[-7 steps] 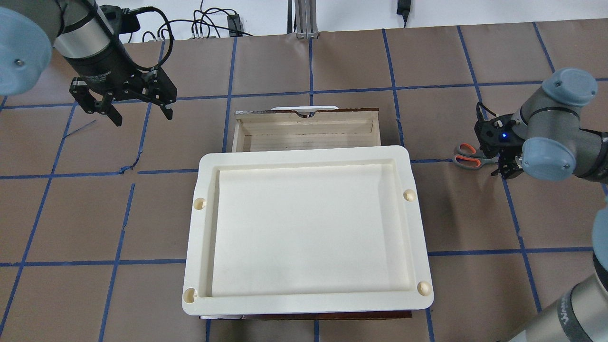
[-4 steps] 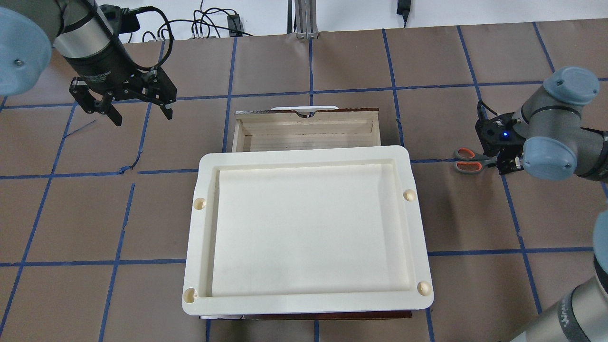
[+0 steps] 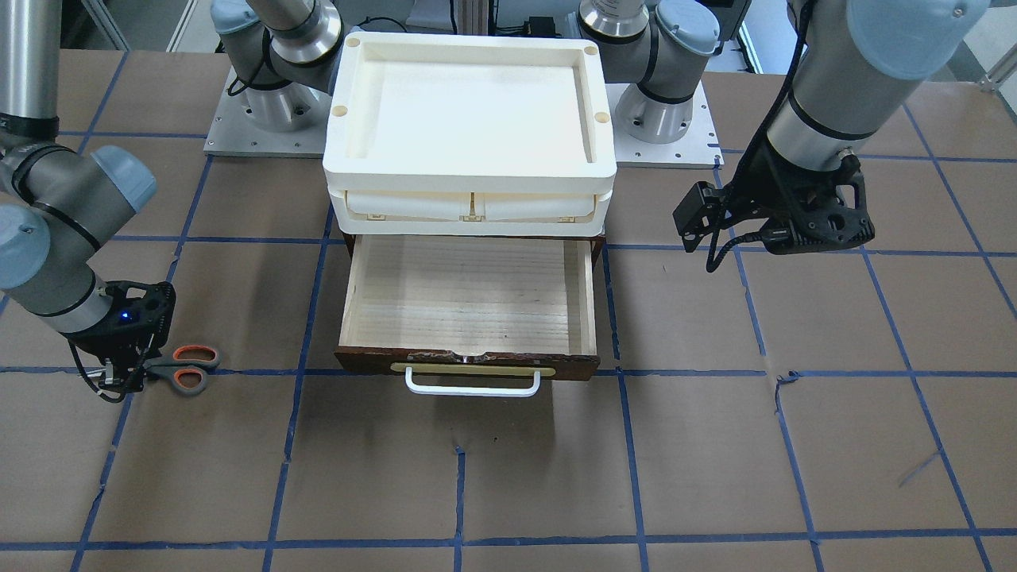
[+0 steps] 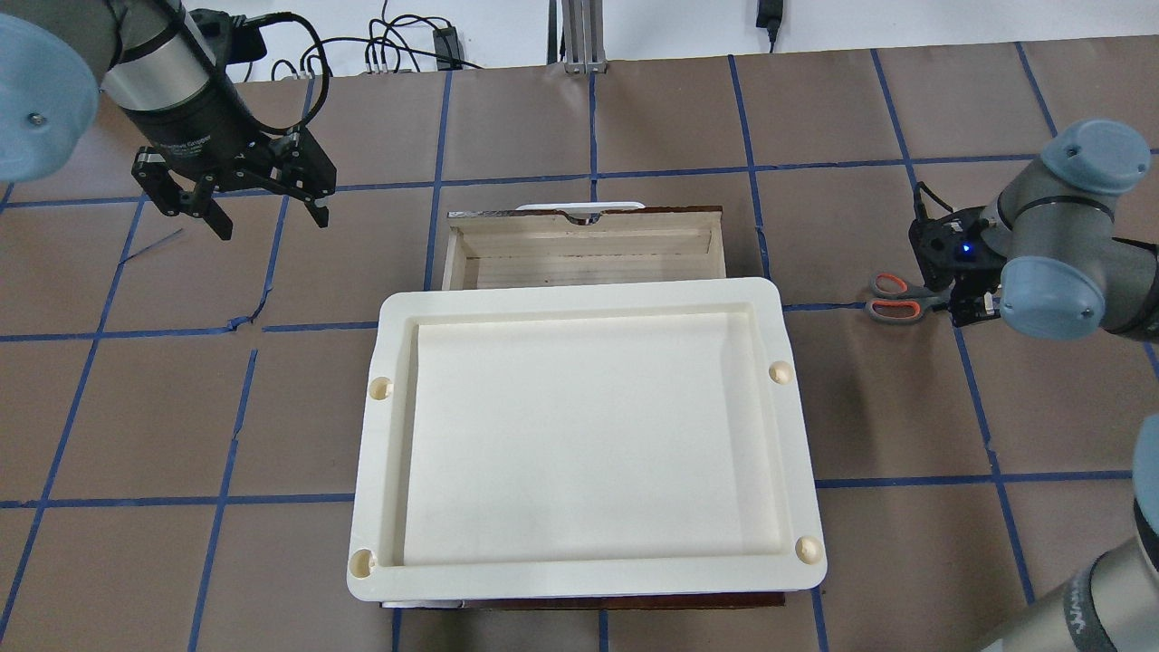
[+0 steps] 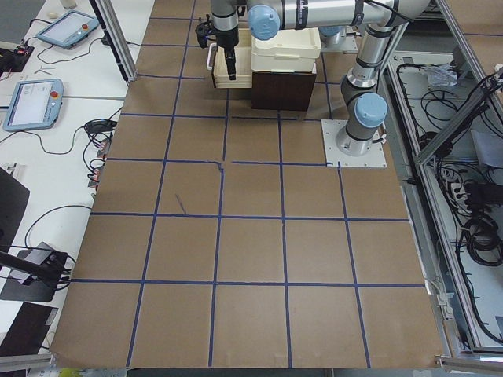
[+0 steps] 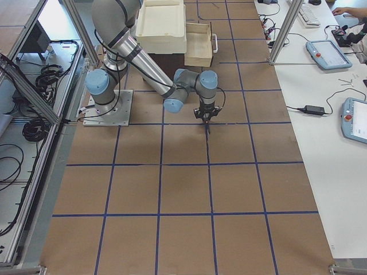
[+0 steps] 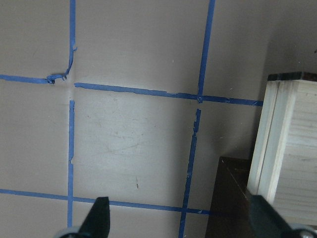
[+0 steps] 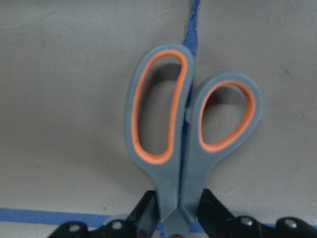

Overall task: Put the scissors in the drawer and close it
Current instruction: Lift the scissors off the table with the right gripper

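The scissors (image 4: pixel 892 298), grey handles with orange-lined loops, lie at the table's right, to the right of the drawer. My right gripper (image 4: pixel 953 303) is shut on them just behind the loops; the right wrist view shows both loops (image 8: pixel 168 124) sticking out ahead of the closed fingers (image 8: pixel 146 213). The blades are hidden under the gripper. They also show in the front view (image 3: pixel 187 367) beside the gripper (image 3: pixel 119 373). The pale-wood drawer (image 4: pixel 579 237) stands pulled open and empty, its dark front with white handle (image 3: pixel 469 364) facing away from me. My left gripper (image 4: pixel 253 206) is open and empty, above the table left of the drawer.
A cream plastic tray-topped box (image 4: pixel 579 294) sits on the dark cabinet and covers the drawer's near part. The left wrist view shows the drawer's side wall (image 7: pixel 290 144) to its right. Blue tape lines cross the brown table.
My right wrist has shifted slightly away from me and the scissors shifted a little with it. The left arm has not moved.
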{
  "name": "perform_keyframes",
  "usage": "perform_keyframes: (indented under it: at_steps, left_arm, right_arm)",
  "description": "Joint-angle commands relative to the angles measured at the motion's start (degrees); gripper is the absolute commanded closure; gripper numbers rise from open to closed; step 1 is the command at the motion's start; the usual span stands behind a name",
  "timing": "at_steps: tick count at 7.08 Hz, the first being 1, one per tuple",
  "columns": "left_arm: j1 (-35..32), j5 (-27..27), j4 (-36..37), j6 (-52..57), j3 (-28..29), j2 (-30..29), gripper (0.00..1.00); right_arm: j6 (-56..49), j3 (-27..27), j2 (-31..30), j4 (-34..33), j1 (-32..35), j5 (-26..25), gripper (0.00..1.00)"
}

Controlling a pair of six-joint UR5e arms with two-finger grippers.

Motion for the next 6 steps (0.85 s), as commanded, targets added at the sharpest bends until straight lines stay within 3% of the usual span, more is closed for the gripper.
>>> perform_keyframes:
  at_steps: [1,4,6]
  left_arm:
    - [0.0,-0.06,0.06,0.23,0.0,0.0,0.0]
    - [0.0,0.11,1.1,1.8,0.09,0.0,0.0]
    - [0.0,0.11,1.46,1.9,0.35,0.0,0.0]
  right_arm:
    - [6.53,-4.55,-3.79,2.11,1.36,0.75,0.91]
    - [26.27,-8.07,-11.35,9.12,8.54,1.98,0.95]
    - [38.22,-17.61,-11.72,21.22,19.68,1.89,0.95]
